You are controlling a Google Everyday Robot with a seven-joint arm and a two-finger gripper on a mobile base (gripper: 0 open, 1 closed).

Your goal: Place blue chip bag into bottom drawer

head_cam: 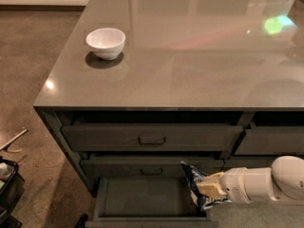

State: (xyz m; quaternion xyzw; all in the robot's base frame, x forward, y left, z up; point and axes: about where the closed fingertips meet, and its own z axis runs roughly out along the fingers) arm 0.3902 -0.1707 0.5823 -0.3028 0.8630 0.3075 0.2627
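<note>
The blue chip bag (194, 183), dark-blue crinkled foil with pale ends, is held upright in my gripper (209, 187) at the right end of the bottom drawer (142, 198). That drawer is pulled out and its dark floor shows bare. The bag's lower end hangs just over the drawer's right inner edge. My white arm (266, 184) reaches in from the lower right. The gripper's pale fingers are shut on the bag's right side.
A white bowl (105, 42) stands on the grey countertop (190, 56) at the back left. Two shut drawers (152, 137) sit above the open one. The right-hand stack's drawer (270, 140) is beside them. Dark clutter (7, 184) lies on the floor at left.
</note>
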